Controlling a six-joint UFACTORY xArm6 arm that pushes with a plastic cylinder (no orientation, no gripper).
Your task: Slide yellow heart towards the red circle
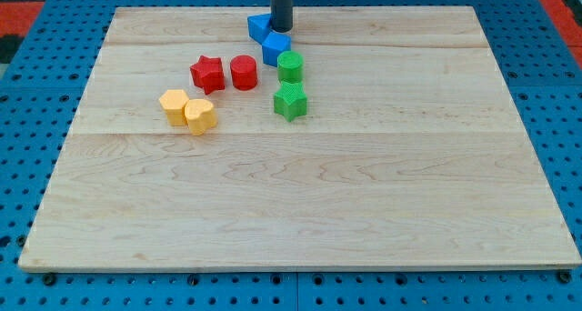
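So the wooden board (300, 202) filled most of the frame, sitting on a blue pegboard (36, 147), and all the blocks were bunched in the upper-left-centre part of it. No jaws on this rig, just the dark rod, so nothing to open or close. My tip (281, 29) was up near the top centre, wedged right between the two blue blocks: the blue one (259, 25) at its left and the blue cube (276, 48) just below it, seemingly touching both.

Below those sat the green circle (290, 66) and green star (290, 101). The red star (207, 73) and red circle (244, 72) were side by side left of the greens. The yellow heart (201, 115) lay lower left of the red circle, pressed against the yellow hexagon-ish block (174, 105).

Risk as I saw it: the tip was on the wrong side of everything, so a lazy straight path would've plowed through the blues and reds. And pushing the heart off-centre would probably drag its yellow neighbour along or spin it into the red star instead.
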